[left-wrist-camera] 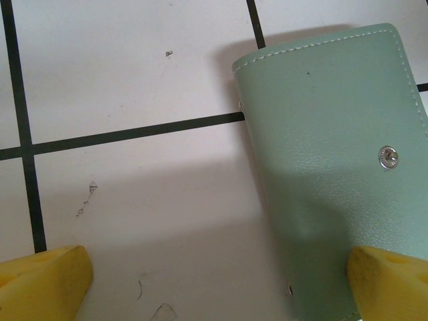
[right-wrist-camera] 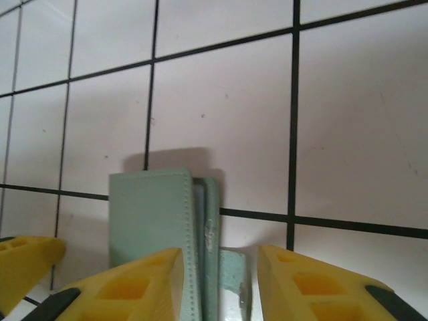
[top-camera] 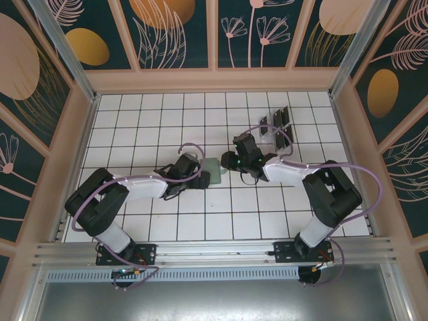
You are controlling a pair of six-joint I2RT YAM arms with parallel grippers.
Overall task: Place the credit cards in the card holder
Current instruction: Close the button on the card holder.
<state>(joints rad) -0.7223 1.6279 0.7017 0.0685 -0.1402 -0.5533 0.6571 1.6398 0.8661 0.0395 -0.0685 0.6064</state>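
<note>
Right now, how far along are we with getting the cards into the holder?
Done: nothing yet; the credit cards stand off toward the far right, away from the card holder, which lies folded. In hand: the left pincer is wide open at the holder, the right pincer partly open astride its edge. Remaining: open it, then fetch and insert each card.

— Home or lab?
— Lab rig: left arm (top-camera: 134, 186) and right arm (top-camera: 314, 184) bolted to an aluminium rail (top-camera: 214, 251), gridded table (top-camera: 134, 114) boxed by floral panels (top-camera: 170, 33).
</note>
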